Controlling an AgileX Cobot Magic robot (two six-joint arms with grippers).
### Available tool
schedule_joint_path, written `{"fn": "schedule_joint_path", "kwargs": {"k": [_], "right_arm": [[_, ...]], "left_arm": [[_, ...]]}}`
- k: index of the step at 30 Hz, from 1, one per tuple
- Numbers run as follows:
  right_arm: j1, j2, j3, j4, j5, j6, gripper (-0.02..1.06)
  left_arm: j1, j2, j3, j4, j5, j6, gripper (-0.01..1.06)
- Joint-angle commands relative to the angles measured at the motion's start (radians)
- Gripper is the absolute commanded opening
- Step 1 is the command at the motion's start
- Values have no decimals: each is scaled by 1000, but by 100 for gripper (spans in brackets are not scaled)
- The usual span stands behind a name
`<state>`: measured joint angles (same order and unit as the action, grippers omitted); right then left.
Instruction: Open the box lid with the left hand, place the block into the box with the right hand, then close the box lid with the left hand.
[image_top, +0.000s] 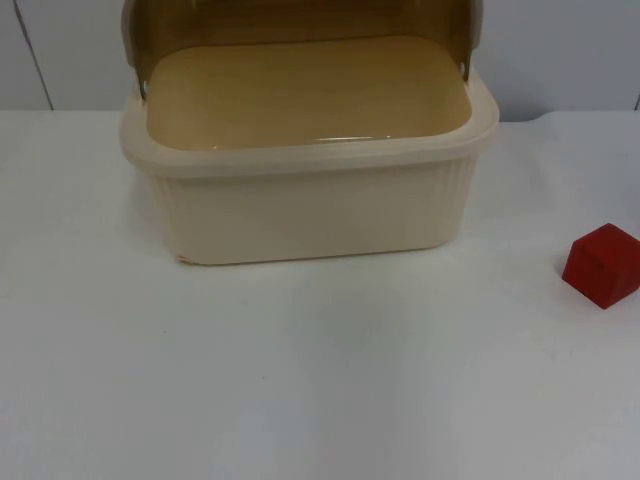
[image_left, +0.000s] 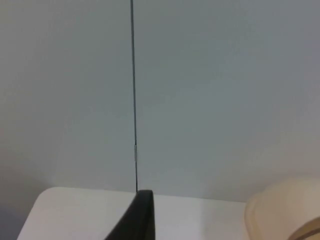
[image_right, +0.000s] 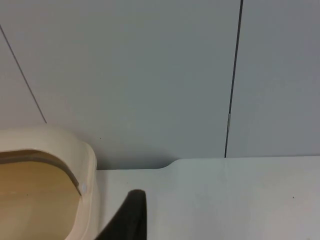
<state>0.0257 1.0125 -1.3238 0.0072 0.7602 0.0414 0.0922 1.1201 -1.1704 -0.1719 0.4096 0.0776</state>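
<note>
My left gripper (image_left: 137, 220) shows as a single black fingertip, raised above the far left part of the white table (image_left: 75, 210) and pointing toward the grey partition wall (image_left: 210, 100); with only that one finger in sight I cannot tell whether it is open or closed, and nothing is seen in its hold. Beside it, a rounded cream corner of the box (image_left: 280, 215) curves into view, apart from the fingertip. My right gripper (image_right: 127, 220) likewise shows as one black fingertip, held above the table near the box's right side and facing the same wall; again I cannot tell how its fingers stand, and it is not touching anything I can see. Just beside that fingertip is the box's cream rim, with the brown translucent lid (image_right: 35, 195) visible inside the curve of the rim. In the top view the box (image_top: 310, 210) is a cream, ribbed, rounded-rectangular container standing on the table near the wall, with a thick rim and a plain cream floor inside. Its lid (image_top: 300, 25) is open, swung up and back over the rear of the box, tinted brownish and see-through. The block (image_top: 602, 264), a small red cube, sits on the bare table well to the right of the box, outside it, near the right edge of the top view.
</note>
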Motion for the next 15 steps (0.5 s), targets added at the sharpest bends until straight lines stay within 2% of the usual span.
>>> {"fn": "schedule_joint_path", "kwargs": {"k": [1, 6, 8, 10, 14, 15], "right_arm": [[-2, -6, -7, -1, -7, -8, 105], [-2, -4, -7, 29, -3, -18, 105], [-2, -4, -7, 67, 13, -81, 105], [-2, -2, -7, 82, 23, -100, 105], [-2, 43, 2, 84, 139, -151, 105], [-2, 56, 21, 84, 142, -164, 105]], "left_arm": [[4, -7, 0, 4, -16, -8, 104], [4, -7, 0, 4, 2, -8, 104], [4, -11, 0, 2, 4, -8, 104], [4, -16, 0, 2, 4, -8, 104], [4, -26, 0, 8, 32, -8, 104], [4, -26, 0, 8, 52, -8, 104]]}}
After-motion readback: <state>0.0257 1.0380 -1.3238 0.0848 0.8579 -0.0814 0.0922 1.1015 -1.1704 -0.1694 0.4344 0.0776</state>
